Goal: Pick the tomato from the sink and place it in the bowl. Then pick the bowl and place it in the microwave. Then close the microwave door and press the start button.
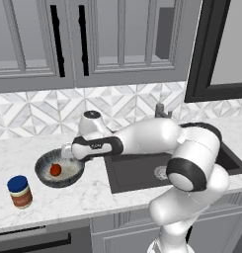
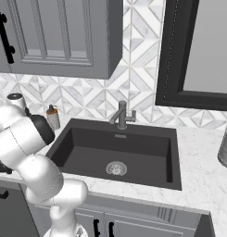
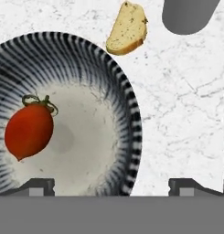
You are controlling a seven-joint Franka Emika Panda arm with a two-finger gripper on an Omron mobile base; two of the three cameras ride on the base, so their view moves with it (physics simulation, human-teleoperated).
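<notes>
Tomato [image 3: 29,131] sits inside the bowl [image 3: 118,91] at left of the hand view, left of the sink [image 1: 137,173] in the left base view, gripper [image 3: 111,185] over the bowl with jaws spread wide, holding nothing, bread slice [image 3: 127,29] at top.
</notes>
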